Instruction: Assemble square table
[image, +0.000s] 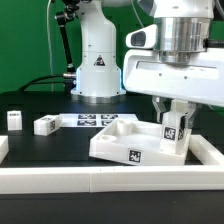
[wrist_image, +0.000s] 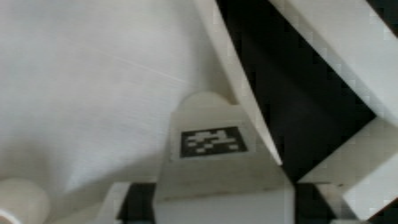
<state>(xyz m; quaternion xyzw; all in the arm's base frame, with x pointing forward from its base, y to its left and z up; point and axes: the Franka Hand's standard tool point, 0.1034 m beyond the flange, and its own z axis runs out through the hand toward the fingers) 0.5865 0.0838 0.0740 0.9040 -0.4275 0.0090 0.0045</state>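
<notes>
1. Black table (image: 60, 150), green backdrop (image: 25, 40).
2. My pincer (image: 171, 124) pinches one tagged leg (image: 171, 133), upright at square top (image: 118, 140) corner, exterior view's right.
3. Second leg (image: 45, 125), third leg (image: 15, 119) lie well apart, exterior view's left.

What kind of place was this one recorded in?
Probably a robotics lab bench: a green backdrop behind, a robot arm's base on a black tabletop, and a white table top and loose leg bearing printed tags.

leg (image: 172, 130) at tabletop (image: 108, 148) corner; marker board (image: 92, 120) behind
</notes>
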